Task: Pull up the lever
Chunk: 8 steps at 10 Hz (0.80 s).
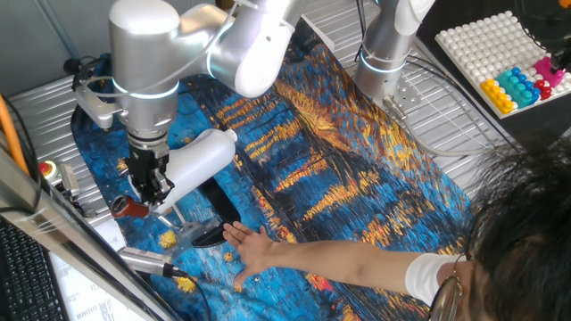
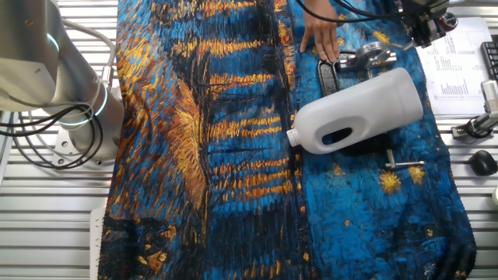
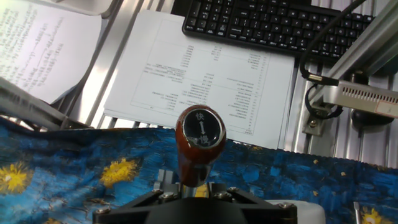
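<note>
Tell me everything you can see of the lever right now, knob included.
The lever is a slim silver metal arm ending in a glossy dark-red knob whose black cap bears white characters. In the hand view the knob sits just ahead of the gripper; whether the fingers clamp it cannot be told. The arm runs to a metal base on the blue cloth, beside a person's hand.
</note>
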Tool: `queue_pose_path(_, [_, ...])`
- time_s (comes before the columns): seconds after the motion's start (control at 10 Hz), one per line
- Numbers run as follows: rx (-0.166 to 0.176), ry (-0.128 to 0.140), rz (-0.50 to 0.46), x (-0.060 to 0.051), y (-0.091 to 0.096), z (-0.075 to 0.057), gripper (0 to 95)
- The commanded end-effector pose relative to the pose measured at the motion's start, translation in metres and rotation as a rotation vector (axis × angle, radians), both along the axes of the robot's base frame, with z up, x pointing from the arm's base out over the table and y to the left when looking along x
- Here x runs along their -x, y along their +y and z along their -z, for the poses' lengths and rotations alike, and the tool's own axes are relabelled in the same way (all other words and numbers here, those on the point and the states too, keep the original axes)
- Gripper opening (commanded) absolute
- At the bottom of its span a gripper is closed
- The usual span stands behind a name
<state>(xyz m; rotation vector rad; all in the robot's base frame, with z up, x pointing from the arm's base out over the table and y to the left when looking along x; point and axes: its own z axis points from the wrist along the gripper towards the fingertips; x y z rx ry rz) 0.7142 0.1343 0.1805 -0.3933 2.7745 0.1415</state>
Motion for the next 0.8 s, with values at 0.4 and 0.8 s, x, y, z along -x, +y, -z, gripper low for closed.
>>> queue_pose_path(0.4, [0.010,-0.001,0.021,-0.013,0.005,0.007,19.0])
queue_pose_path(0.8, [0.019,-0.004,0.032,-0.018,0.008,0.013,19.0])
